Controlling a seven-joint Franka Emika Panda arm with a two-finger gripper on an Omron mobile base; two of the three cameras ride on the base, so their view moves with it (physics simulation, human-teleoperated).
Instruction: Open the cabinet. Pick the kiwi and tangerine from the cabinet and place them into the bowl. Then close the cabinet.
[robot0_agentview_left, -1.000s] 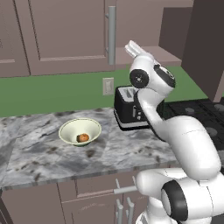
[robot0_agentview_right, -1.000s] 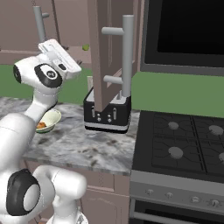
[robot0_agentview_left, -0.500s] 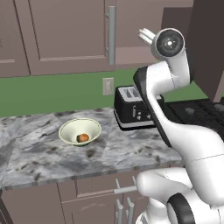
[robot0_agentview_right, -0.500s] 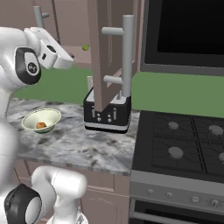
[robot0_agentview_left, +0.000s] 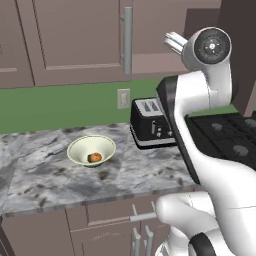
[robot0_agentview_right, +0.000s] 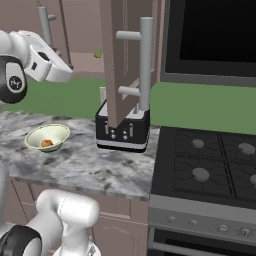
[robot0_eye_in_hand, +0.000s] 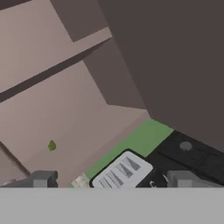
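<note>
The cabinet's right door (robot0_agentview_right: 125, 60) stands swung open, edge-on above the toaster, while the left door (robot0_agentview_left: 75, 40) is shut. My gripper (robot0_agentview_left: 171, 41) is raised to cabinet height beside the left door's bar handle (robot0_agentview_left: 127, 40). It is open with nothing between its fingertips (robot0_eye_in_hand: 41, 178), and it looks into the cabinet's interior (robot0_eye_in_hand: 65, 109). The cream-green bowl (robot0_agentview_left: 80, 146) sits on the counter left of the toaster, and the orange tangerine (robot0_agentview_left: 95, 157) lies in it. A darker patch is at the tangerine's left; I cannot tell whether that is the kiwi.
A black toaster (robot0_agentview_left: 150, 125) stands on the grey marble counter (robot0_agentview_left: 60, 180) under the open door. A small green object (robot0_agentview_right: 98, 54) rests on the cabinet shelf. The stove (robot0_agentview_right: 210, 170) is to the right, with a dark microwave (robot0_agentview_right: 210, 35) above it.
The arm has folded back, drawing the hand away from the cabinet. The gripper stayed open. The bowl and doors have not moved.
</note>
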